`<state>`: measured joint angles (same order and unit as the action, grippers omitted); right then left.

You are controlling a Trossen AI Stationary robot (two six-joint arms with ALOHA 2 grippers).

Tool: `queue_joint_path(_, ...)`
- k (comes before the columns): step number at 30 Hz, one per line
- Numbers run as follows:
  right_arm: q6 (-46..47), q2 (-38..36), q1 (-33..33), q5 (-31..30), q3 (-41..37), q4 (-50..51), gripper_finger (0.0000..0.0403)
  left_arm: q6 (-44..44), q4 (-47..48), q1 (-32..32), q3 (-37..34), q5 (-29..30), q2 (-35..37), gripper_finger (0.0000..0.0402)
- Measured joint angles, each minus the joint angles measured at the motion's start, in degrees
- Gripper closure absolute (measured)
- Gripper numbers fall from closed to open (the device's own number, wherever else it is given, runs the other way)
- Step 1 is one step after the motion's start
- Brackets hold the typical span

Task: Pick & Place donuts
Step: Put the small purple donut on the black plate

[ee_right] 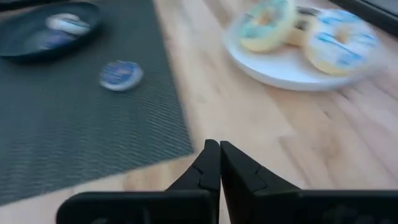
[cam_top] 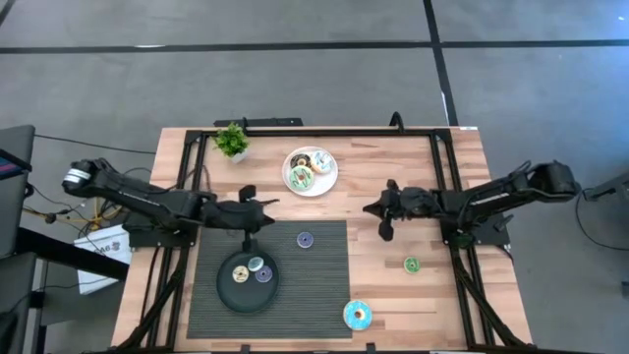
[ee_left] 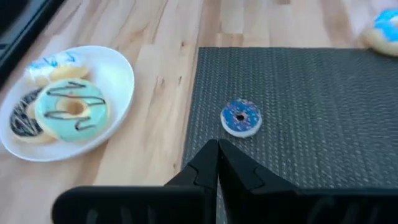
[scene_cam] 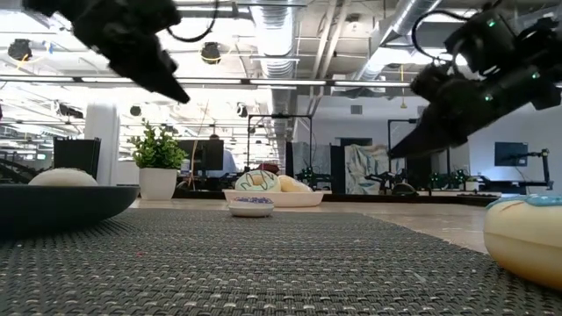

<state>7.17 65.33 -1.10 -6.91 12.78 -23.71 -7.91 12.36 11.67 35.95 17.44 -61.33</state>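
Note:
A white plate (cam_top: 311,187) at the far middle holds three larger donuts: green-iced (ee_left: 71,109), chocolate (ee_left: 20,122) and white (ee_left: 53,65). A small purple donut (cam_top: 305,239) lies flat on the dark mat (cam_top: 314,285). A blue-iced donut (cam_top: 357,315) rests at the mat's near right corner, and a small green donut (cam_top: 411,265) lies on the bare wood. The black dish (cam_top: 232,295) on the mat holds small donuts (cam_top: 257,269). My left gripper (cam_top: 272,203) hangs shut above the mat's far left part. My right gripper (cam_top: 368,208) hangs shut right of the plate. Neither holds anything.
A small potted plant (cam_top: 232,141) stands at the far left of the table. A black frame (cam_top: 442,187) runs along the table's left, far and right sides. Bare wood lies between the mat and the right rail.

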Motion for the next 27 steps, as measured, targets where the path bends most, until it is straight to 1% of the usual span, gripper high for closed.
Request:
queue_joint_path(3, 0.98, 0.37, -2.02, -0.07, -0.08, -0.21, 0.0402, -0.20, 2.78, 0.41, 6.08, 0.99, -5.99, 0.0400)
queue_joint_path(6, 4.41, 1.67, -2.54, 0.35, -0.06, -0.11, 0.0402, -2.02, 3.00, 0.42, 11.45, -1.79, -11.70, 0.0400)
queue_joint_path(9, 4.79, 3.03, -2.54, 0.58, -0.05, 0.59, 0.0401, 0.63, 3.87, 0.30, 16.71, -2.14, -16.99, 0.0396)
queue_joint_path(12, 4.76, 4.46, -2.32, 0.58, -0.05, 0.89, 0.0402, 2.79, 7.10, 0.05, 22.05, -2.05, -21.77, 0.0376)
queue_joint_path(15, 3.28, 5.30, -2.35, 0.71, -0.03, 1.03, 0.0402, 4.80, 10.80, 0.07, 26.60, -2.00, -26.62, 0.0337)
queue_joint_path(19, 2.82, 5.17, -2.37, 0.76, -0.05, 1.08, 0.0402, 5.55, 15.44, -0.01, 31.32, -3.17, -32.80, 0.0265)
queue_joint_path(23, 1.37, 5.08, -2.33, 0.97, -0.05, 1.02, 0.0403, 4.57, 19.22, -0.82, 34.54, -6.34, -38.39, 0.0186)
queue_joint_path(27, 1.37, 5.08, -2.30, 1.00, -0.05, 1.05, 0.0403, 2.61, 19.83, -2.27, 35.57, -8.52, -41.91, 0.0114)
